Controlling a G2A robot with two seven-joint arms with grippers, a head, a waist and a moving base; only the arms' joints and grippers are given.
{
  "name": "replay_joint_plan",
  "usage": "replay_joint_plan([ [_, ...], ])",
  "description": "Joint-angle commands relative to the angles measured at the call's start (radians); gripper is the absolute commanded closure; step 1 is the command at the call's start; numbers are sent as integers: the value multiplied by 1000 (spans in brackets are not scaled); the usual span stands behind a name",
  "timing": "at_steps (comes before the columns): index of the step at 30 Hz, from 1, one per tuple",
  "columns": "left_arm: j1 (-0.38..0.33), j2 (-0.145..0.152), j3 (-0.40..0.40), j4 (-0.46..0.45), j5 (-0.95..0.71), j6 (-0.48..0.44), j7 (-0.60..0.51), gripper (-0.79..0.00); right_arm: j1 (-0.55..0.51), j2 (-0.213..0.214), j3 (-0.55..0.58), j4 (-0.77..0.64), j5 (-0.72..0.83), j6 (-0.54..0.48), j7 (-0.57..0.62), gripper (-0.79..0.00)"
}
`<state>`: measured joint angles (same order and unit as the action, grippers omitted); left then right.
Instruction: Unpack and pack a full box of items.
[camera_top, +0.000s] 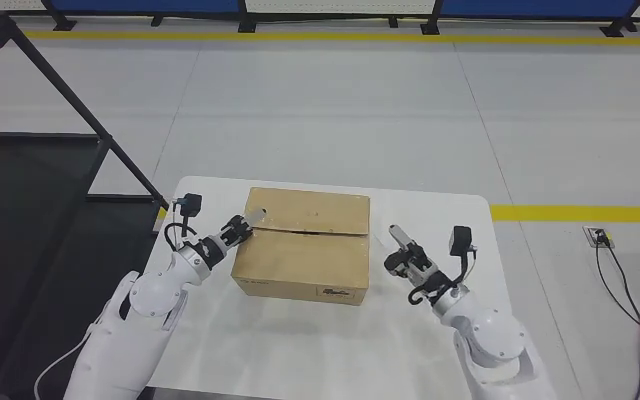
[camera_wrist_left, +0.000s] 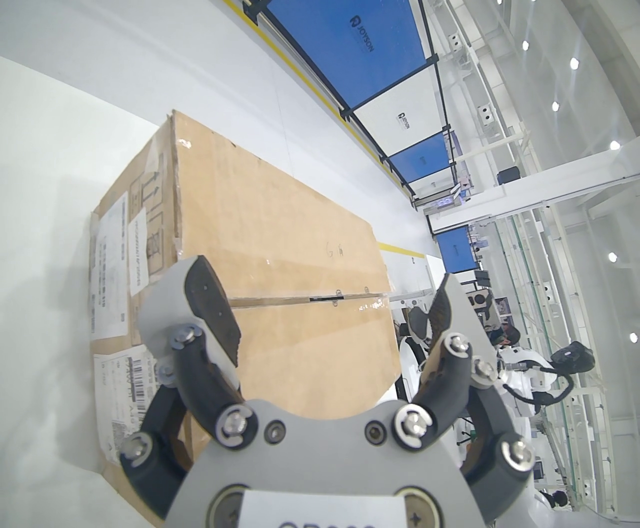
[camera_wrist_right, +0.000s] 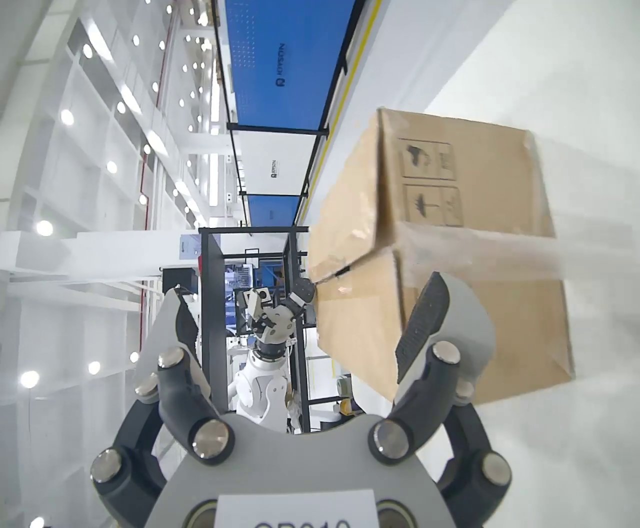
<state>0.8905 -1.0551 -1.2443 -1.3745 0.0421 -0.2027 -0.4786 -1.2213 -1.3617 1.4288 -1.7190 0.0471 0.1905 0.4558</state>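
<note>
Overhead, the cardboard box (camera_top: 305, 245) sits shut in the middle of the white table (camera_top: 430, 330), its two top flaps meeting at a seam (camera_top: 310, 231). The left gripper (camera_top: 243, 227) is at the seam's end on its side. The right gripper (camera_top: 400, 243) stands just beside the opposite end wall, apart from it.

From the left wrist, the jaws are spread wide and empty, straddling the seam line. A finger driven in askew could tear a flap or shove the box instead of lifting the flap.

From the right wrist, that gripper also gapes empty, and clear tape (camera_wrist_right: 490, 247) crosses the end wall. If the tape holds, pulling a flap may drag the whole box toward the table edge.
</note>
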Motion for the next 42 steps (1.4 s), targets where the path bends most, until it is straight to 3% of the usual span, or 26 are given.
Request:
replay_joint_plan([
  [1,1,-1,-2,-1,1,0,-1,-785,-6,0,-11,12,-1,45,-5,-785],
  [6,4,-2,-8,-3,3,0,-2,-785,45,-9,-54,109,35,100,-61,-785],
  [15,13,-4,-22,-5,9,3,-5,-785,170,-32,-89,310,130,76,-215,-785],
  [31,7,-13,-15,-3,20,10,-9,-785,144,-55,-82,353,189,-220,-452,-785],
  [36,3,-16,-15,1,21,12,-8,-785,135,-71,-100,390,202,-355,-594,-785],
  [42,-7,-20,-10,12,24,14,-9,-785,132,-90,-119,446,236,-530,-685,-785],
])
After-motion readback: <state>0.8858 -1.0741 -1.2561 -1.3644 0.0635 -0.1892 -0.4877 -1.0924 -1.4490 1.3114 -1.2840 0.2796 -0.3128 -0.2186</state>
